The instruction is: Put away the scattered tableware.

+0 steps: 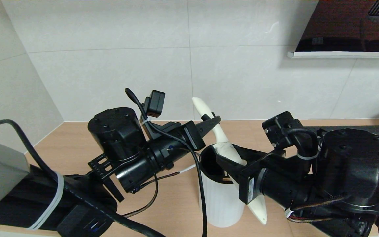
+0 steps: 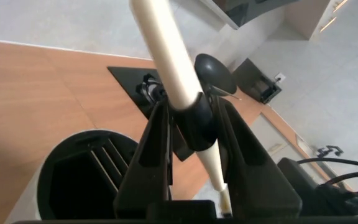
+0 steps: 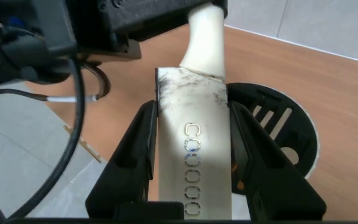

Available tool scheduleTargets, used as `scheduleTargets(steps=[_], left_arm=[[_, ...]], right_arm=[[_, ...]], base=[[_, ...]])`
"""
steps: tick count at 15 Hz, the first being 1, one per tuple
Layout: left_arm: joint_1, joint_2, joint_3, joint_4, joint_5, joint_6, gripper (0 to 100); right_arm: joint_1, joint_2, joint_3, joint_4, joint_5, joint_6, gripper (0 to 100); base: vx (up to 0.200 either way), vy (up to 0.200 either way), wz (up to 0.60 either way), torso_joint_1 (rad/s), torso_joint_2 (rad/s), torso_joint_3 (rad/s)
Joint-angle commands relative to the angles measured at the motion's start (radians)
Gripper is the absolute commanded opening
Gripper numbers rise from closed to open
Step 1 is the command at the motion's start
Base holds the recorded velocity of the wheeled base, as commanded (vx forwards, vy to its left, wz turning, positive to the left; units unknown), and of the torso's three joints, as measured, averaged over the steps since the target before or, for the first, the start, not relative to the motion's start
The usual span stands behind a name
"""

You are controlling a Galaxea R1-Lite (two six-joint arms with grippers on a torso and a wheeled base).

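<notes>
Tilted white knife (image 1: 222, 135): left hand (image 1: 213, 119) closed on its handle, right hand (image 1: 225, 156) opening around the blade. Below it, white cylindrical holder (image 1: 220, 201) stands upright on the wooden counter (image 1: 77, 138).

A pale wooden counter (image 1: 77, 141) runs along a wall (image 1: 110, 65) of large light-grey tiles with thin joints, and the wall turns a corner at the left. High on the right hangs a dark, glossy range hood (image 1: 347, 29) with a pale lower rim, mounted against the wall. A flat black cooktop (image 2: 124, 76) is set into the counter on the right side, its near edge flush with the wood. Past the counter's front edge, a grey tiled floor (image 3: 17, 168) lies below.
</notes>
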Motion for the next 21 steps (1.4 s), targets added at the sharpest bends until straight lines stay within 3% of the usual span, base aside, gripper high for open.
scheduleTargets(steps=[1, 2, 5, 6, 8, 9, 11, 12, 15, 18, 21], left_arm=[[0.000, -0.015, 0.001, -0.002, 0.000, 0.001, 0], [-0.002, -0.032, 0.003, -0.002, 0.000, 0.001, 0], [-0.002, -0.107, 0.008, -0.001, 0.000, 0.003, 0], [-0.002, -0.144, 0.015, -0.001, 0.000, 0.018, 0], [0.000, -0.196, 0.035, 0.001, -0.001, 0.084, 0], [0.005, -0.225, 0.041, 0.001, -0.001, 0.170, 0], [0.034, -0.254, 0.041, -0.001, 0.000, 0.283, 0], [0.048, -0.273, 0.041, -0.001, -0.001, 0.335, 0], [0.074, -0.299, 0.038, -0.008, -0.017, 0.450, 0], [0.074, -0.274, 0.063, -0.111, -0.103, 0.473, 0], [0.075, -0.214, 0.069, -0.182, -0.113, 0.503, 0]], right_arm=[[0.000, -0.001, -0.001, 0.000, -0.006, 0.000, 0], [0.000, -0.002, -0.001, 0.000, -0.009, 0.000, 100], [0.000, -0.038, 0.002, 0.000, -0.010, -0.002, 100], [-0.003, -0.070, 0.000, 0.000, -0.012, -0.005, 100], [-0.018, -0.131, 0.000, 0.007, -0.010, -0.025, 100], [-0.054, -0.173, 0.000, 0.009, -0.009, -0.054, 100], [-0.092, -0.194, 0.000, 0.009, -0.006, -0.072, 100], [-0.095, -0.190, 0.002, 0.012, -0.004, -0.072, 100], [-0.095, -0.156, 0.019, 0.010, -0.004, -0.078, 100], [-0.095, -0.151, 0.022, 0.012, -0.009, -0.095, 100], [-0.095, -0.150, 0.022, 0.012, -0.009, -0.095, 100]], base=[[0.000, 0.000, 0.00, 0.000, 0.00, 0.000], [0.000, 0.000, 0.00, 0.000, 0.00, 0.000], [0.000, 0.000, 0.00, 0.000, 0.00, 0.000], [0.000, 0.000, 0.00, 0.000, 0.00, 0.000], [0.000, 0.000, 0.00, 0.000, 0.00, 0.000], [0.000, 0.000, 0.00, 0.000, 0.00, 0.000], [0.000, 0.000, 0.00, 0.000, 0.00, 0.000], [0.000, 0.000, 0.00, 0.000, 0.00, 0.000], [0.000, 0.000, 0.00, 0.000, 0.00, 0.000], [0.000, 0.000, 0.00, 0.000, 0.00, 0.000], [0.000, 0.000, 0.00, 0.000, 0.00, 0.000]])
